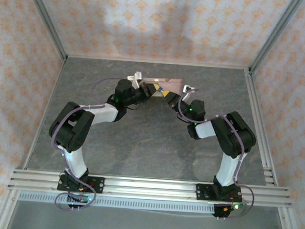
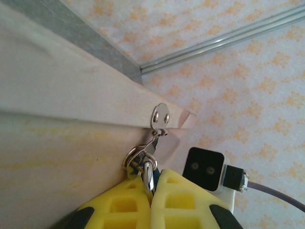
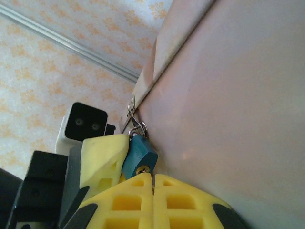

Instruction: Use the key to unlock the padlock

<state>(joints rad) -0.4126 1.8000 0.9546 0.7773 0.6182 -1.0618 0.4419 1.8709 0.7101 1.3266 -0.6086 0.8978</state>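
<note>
The padlock [image 3: 138,152] is a small teal block with a brass keyhole face, hanging from a silver hasp [image 2: 160,118] on the front of the pale pink box [image 3: 228,95]. My left gripper [image 2: 152,183] is shut on the padlock [image 2: 148,174], whose silver shackle shows between the yellow tips. One left finger [image 3: 102,155] lies against the lock's side. My right gripper [image 3: 153,177] is shut, its tips touching the keyhole face. The key is hidden between those pads. From above, the left gripper [image 1: 153,90] and right gripper [image 1: 170,98] meet at the box [image 1: 167,84].
The box stands at the back middle of the grey table [image 1: 150,140]. Patterned walls close in the back and both sides. Each wrist camera sees the other's camera housing [image 2: 205,167] close by, so the two arms are crowded together at the box's front.
</note>
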